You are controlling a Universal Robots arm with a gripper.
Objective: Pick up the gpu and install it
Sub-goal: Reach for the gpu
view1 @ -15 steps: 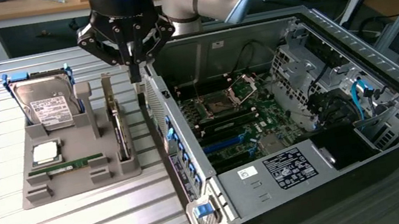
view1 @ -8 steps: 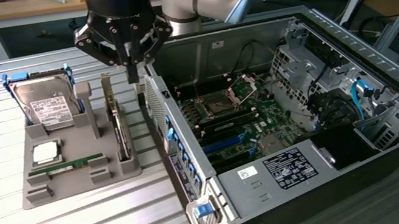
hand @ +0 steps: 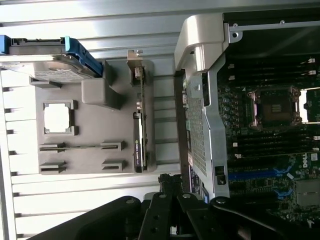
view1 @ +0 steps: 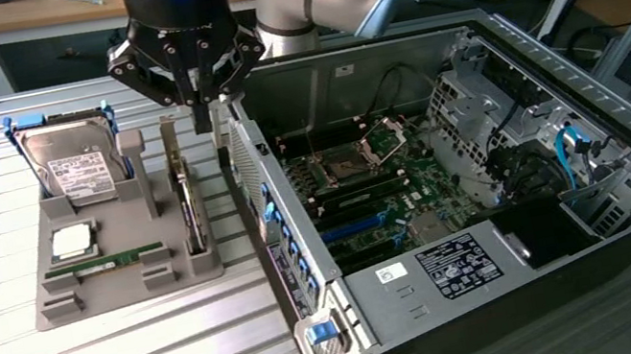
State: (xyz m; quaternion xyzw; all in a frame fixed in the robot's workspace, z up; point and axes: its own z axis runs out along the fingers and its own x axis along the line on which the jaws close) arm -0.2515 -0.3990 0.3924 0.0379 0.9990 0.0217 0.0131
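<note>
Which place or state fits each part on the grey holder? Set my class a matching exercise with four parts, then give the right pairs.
Things:
1. silver hard drive with white label
2. square silver processor chip
3. narrow green memory stick
4. flat gpu card with silver bracket
Places:
A. on edge, nearest the open computer case
B. flat in a square recess
C. propped up between blue rails
D. upright in narrow slots
Pairs: 1-C, 2-B, 3-D, 4-A

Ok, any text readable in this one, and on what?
"DELL", sideways, on the motherboard.
White label on the hard drive: too small to read.
Black label on the power supply: too small to read.
Sticker on the graphics card: blurred.
</note>
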